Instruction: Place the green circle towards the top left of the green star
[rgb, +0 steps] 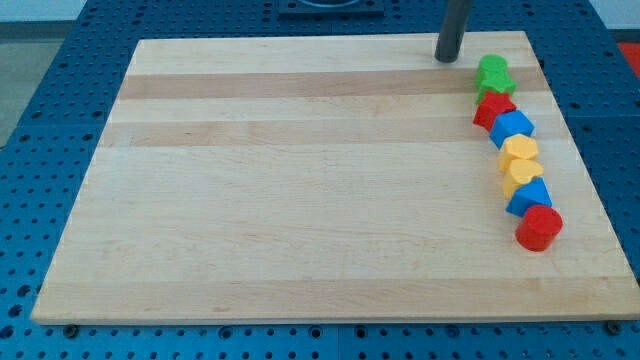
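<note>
Two green blocks sit touching at the view's upper right: one (492, 70) at the top of a line of blocks and another (494, 91) just below it. I cannot tell which is the circle and which the star. My tip (447, 58) rests on the board near its top edge, a short way to the left of the upper green block and apart from it.
Below the green blocks a line of touching blocks runs down the right side: a red block (493, 109), a blue block (513, 126), two yellow blocks (520, 150) (522, 173), a blue block (529, 196) and a red cylinder (540, 228). The wooden board (300, 180) lies on a blue perforated table.
</note>
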